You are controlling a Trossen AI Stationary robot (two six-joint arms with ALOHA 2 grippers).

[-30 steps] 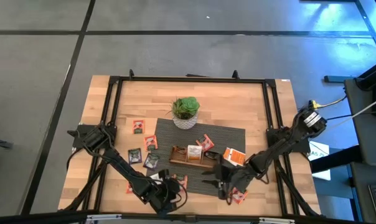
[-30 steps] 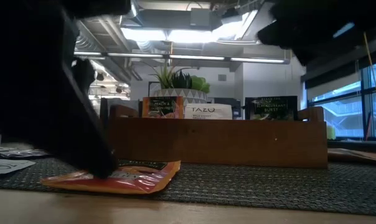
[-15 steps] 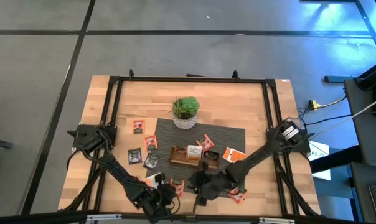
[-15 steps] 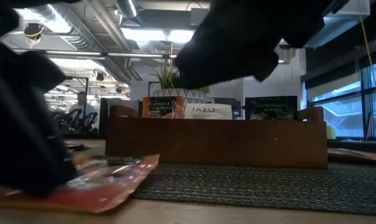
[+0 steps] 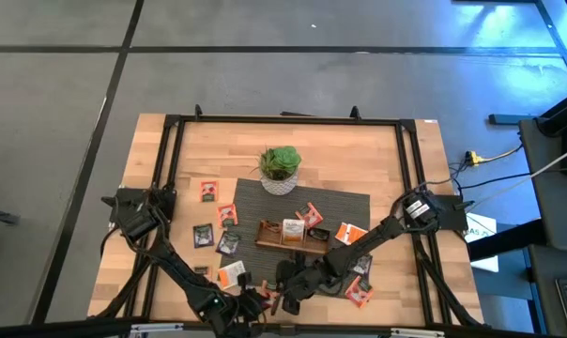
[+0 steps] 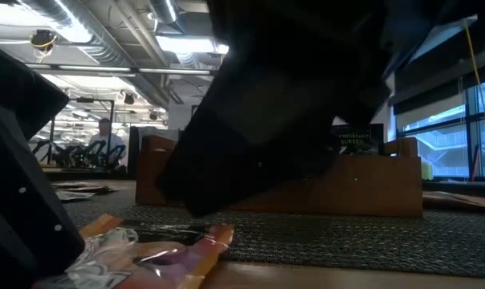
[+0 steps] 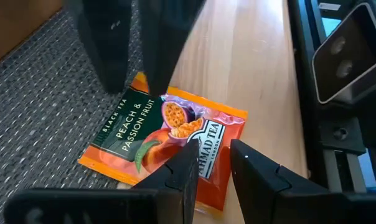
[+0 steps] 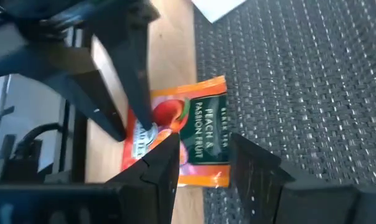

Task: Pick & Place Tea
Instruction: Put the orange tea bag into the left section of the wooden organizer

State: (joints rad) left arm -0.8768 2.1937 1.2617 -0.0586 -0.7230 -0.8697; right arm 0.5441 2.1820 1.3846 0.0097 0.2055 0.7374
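Now both grippers [image 7: 210, 163] [image 8: 203, 155], jaws partly parted, are at the orange sachet [image 7: 169, 140]

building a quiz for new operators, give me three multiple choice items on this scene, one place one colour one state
1. Where are both grippers?
A) at the far corners
B) by the pot
C) at the orange sachet on the mat's edge
2. Pot colour?
A) white
B) red
C) blue
3. The left gripper is
A) wide open in the air
B) partly open at the sachet
C) out of view
Answers: C, the left gripper and right gripper meet at the sachet from opposite ends; A, the pot is white; B, its fingers are partly open at the sachet's end.
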